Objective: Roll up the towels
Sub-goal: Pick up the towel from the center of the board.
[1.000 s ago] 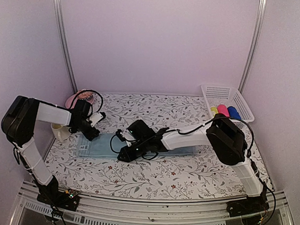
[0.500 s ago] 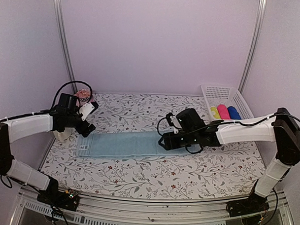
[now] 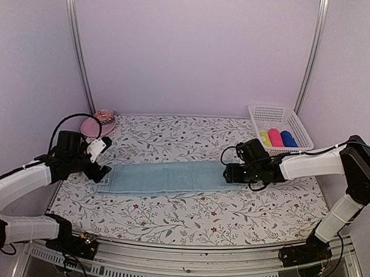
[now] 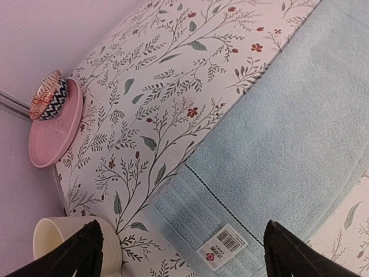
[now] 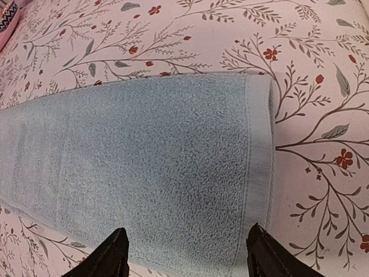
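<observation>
Top view, clock face set on the table, 12 at the back wall.

- Pale aqua blue terry towel: lies flat and unrolled on the white floral-print tabletop. It forms a long strip across the centre, from 9 o'clock to 3 o'clock. A white printed label sits on the ribbed band at the 9 o'clock end. The hemmed 3 o'clock end lies square on the table.
- Left gripper: at the towel's 9 o'clock end, over the ribbed band. Its jaws stand wide apart with nothing between them. From the wrist view I can tell that the tips do not touch the cloth.
- Right gripper: at the towel's 3 o'clock end, pointing toward 9. Its fingers are spread over the cloth just inside the hem and hold nothing.
- White perforated plastic basket: at 2 o'clock, well apart from the strip. It holds a deep royal blue roll beside a pink roll and a yellow roll.
- Pink plate with a patterned bowl on it: at 10 o'clock, near the back left post.
- Cream round cup: just beside the towel's 9 o'clock end, on the plate's side.
</observation>
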